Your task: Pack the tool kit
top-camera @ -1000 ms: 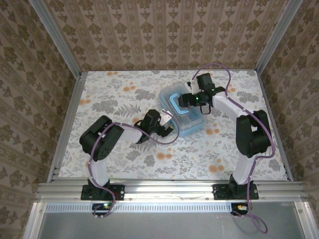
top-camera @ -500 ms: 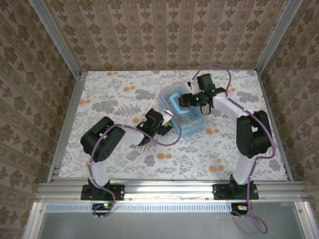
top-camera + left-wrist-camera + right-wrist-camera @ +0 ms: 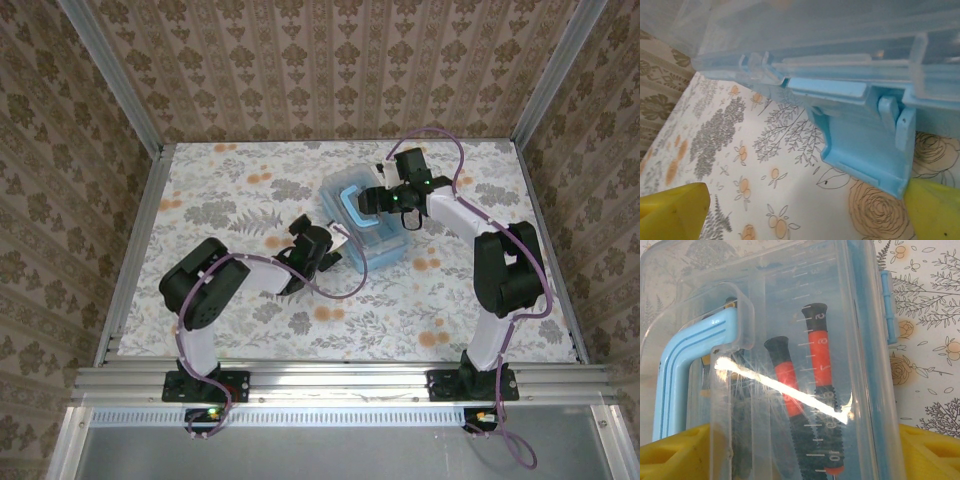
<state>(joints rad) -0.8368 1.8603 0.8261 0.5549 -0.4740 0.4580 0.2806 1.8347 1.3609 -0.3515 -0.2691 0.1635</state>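
left end effector (image 3: 330, 252) shifted left, spread by the latch (image 3: 867, 150); right end effector (image 3: 800, 454) straddles case (image 3: 865, 315), grip unclear; screwdrivers (image 3: 817, 350) inside.

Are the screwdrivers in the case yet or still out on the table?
In. Two red-black screwdrivers lie under the case's clear lid, beside the blue handle.

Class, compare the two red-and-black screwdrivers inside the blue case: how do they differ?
The left screwdriver lies slanted; the right screwdriver runs almost straight along the case. The right screwdriver's black cap reaches farther up than the left screwdriver's. Both have black caps, red collars and dark ribbed grips.
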